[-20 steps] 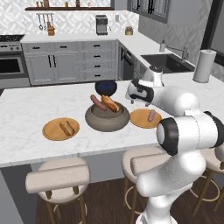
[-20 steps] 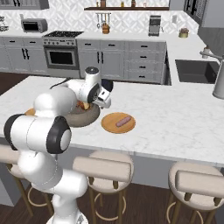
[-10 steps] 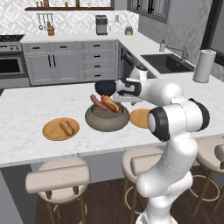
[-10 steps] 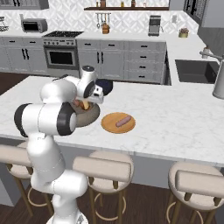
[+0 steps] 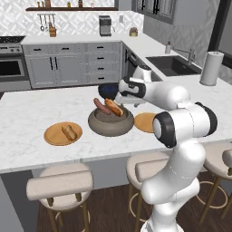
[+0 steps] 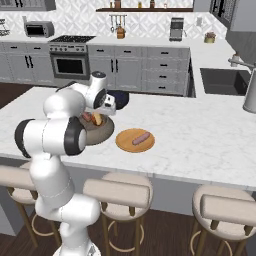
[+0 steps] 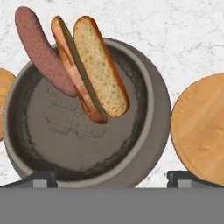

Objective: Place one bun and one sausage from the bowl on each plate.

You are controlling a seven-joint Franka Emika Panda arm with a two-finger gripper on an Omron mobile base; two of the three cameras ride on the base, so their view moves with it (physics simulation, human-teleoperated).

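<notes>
The grey-brown bowl (image 5: pixel 111 123) (image 6: pixel 100 131) (image 7: pixel 87 131) sits mid-counter and holds a sausage (image 5: pixel 101 106) (image 7: pixel 41 50) and a split bun (image 5: pixel 114 108) (image 7: pixel 89 65), both leaning on its rim. My gripper (image 5: pixel 121 99) (image 6: pixel 107 111) (image 7: pixel 111 180) hovers open just above the bowl's far-right side, with nothing between its fingertips (image 7: pixel 43 178). One plate (image 5: pixel 56 136) to the left carries a bun (image 5: pixel 69 132). The other plate (image 6: pixel 127 145) (image 5: pixel 144 122) carries a sausage (image 6: pixel 140 138); in the left base view my arm hides part of it.
A small dark blue-black bowl (image 5: pixel 107 90) (image 6: pixel 121 98) stands just behind the grey-brown bowl. The counter's front edge has padded stools (image 5: pixel 59 185) below it. A sink (image 5: pixel 170 63) and a paper towel roll (image 5: pixel 210 68) lie far right.
My arm has swung left from above the sausage plate, and the hand has come over the bowl. The jaws stayed open. The food has not moved.
</notes>
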